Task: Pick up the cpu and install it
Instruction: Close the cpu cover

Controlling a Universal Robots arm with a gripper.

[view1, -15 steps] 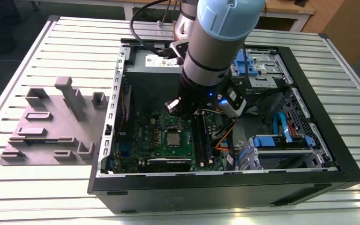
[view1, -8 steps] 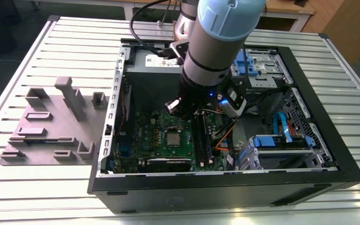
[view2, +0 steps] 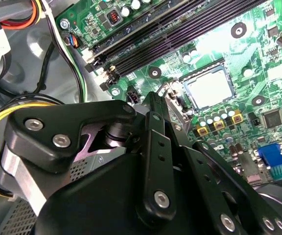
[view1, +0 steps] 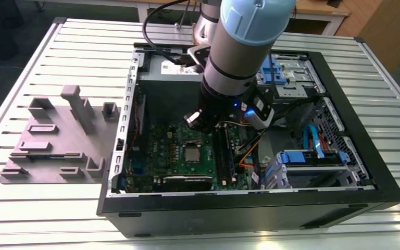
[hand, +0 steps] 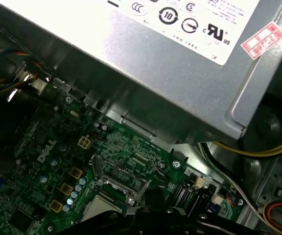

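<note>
The cpu (view2: 210,88) is a small square chip with a silvery-white top. It lies flat in the socket on the green motherboard (view2: 248,54), and in the exterior view the cpu (view1: 191,153) sits near the board's middle. My gripper (view2: 171,104) hangs just above the board, beside the socket's edge and a metal socket part. It holds nothing that I can see. In the exterior view the gripper (view1: 203,123) is a little behind the socket. In the first wrist view a corner of the cpu (hand: 98,204) shows below the socket frame (hand: 124,183).
The open computer case (view1: 255,200) lies on a slatted metal table (view1: 40,208). The grey power-supply box (hand: 180,63) stands close behind the arm. Long black memory slots (view2: 180,34), loose cables (view1: 250,151) and blue drive bays (view1: 311,159) crowd the socket's surroundings. A grey fixture block (view1: 54,140) rests at the exterior view's left.
</note>
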